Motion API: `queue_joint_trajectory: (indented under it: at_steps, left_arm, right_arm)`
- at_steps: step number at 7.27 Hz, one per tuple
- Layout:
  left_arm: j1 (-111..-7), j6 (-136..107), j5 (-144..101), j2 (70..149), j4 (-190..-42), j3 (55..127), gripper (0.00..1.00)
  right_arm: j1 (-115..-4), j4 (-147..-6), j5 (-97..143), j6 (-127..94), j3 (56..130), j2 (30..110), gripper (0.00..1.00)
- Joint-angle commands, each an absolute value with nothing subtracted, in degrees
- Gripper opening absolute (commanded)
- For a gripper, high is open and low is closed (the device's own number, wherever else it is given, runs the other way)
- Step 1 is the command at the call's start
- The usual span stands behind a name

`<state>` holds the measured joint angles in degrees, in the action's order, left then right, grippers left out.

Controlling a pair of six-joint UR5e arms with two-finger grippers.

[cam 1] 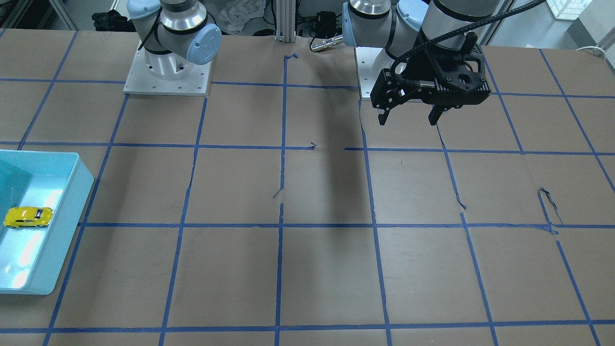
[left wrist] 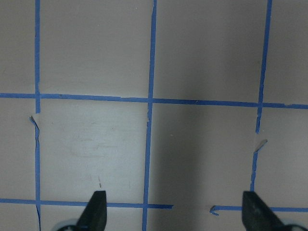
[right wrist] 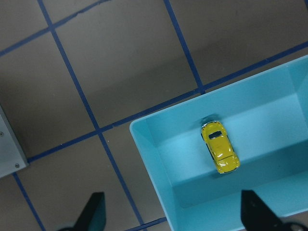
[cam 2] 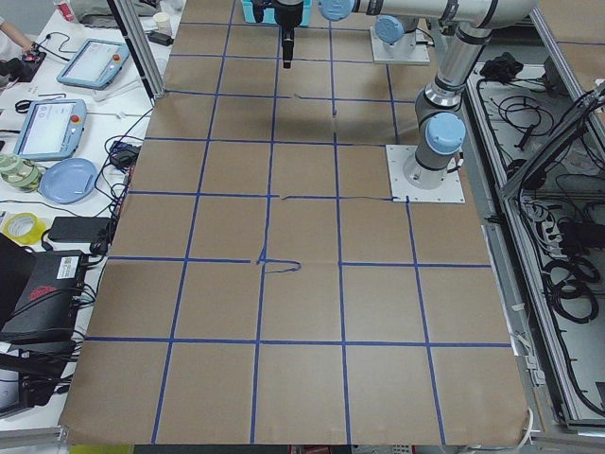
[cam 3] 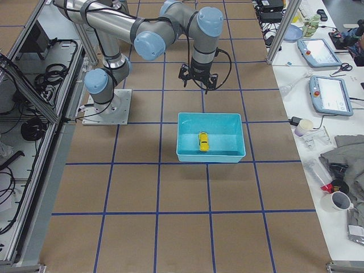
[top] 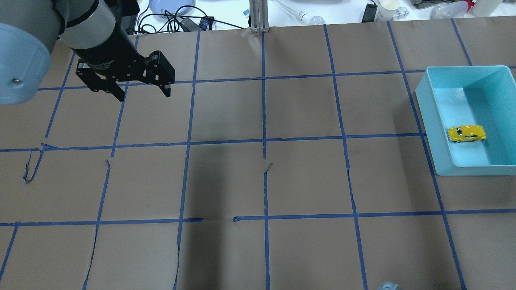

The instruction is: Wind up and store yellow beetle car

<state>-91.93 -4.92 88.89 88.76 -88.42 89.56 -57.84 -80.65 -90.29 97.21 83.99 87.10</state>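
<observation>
**Item under inspection.** The yellow beetle car (top: 466, 133) rests on its wheels on the floor of the teal bin (top: 432, 121), close up against the wall on the table-centre side. The right wrist view confirms it: the car (right wrist: 220, 147) sits alone in the bin (right wrist: 149, 159), with no gripper touching it.

**End effectors.** The right gripper (right wrist: 171, 216) hangs above the bin's edge on the robot's side. Its fingers are spread wide and it carries nothing. The side view places it beyond the bin's far wall, clear of the car (cam 3: 202, 141). The left gripper (top: 144, 96) is at the opposite end of the table, well apart from the bin, raised over bare brown paper. It too is released and empty, and its own camera shows only the blue tape grid between its fingertips.

**Step in hand, my assessment.** The car is in the container and neither gripper has a hold, so I judge the storing step satisfied. Whether the spring was wound cannot be read from these views.

**Next move.** If winding is outstanding, the right arm is the nearer one. It would need to descend into the bin and close across the car's narrow body, which is small and glossy and likely to slip. Otherwise I would only park the arms.
</observation>
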Motion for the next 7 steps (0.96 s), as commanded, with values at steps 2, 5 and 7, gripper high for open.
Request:
queue_joint_trajectory:
  at_steps: [2, 5, 7]
  left_arm:
    - [-91.9, -4.9, 88.9, 88.8, -88.4, 89.6, 1.00]
    - [-91.9, -4.8, 89.1, 89.1, -88.4, 89.6, 1.00]
    - [-91.9, -4.7, 89.1, 89.1, -88.4, 89.6, 1.00]
  right_arm:
    - [-65.5, -74.7, -91.1, 77.5, 82.2, 87.4, 1.00]
    - [-75.9, -75.7, -91.1, 51.9, 81.4, 86.8, 1.00]
    - [-80.0, -78.6, -91.1, 40.1, 81.9, 86.7, 0.99]
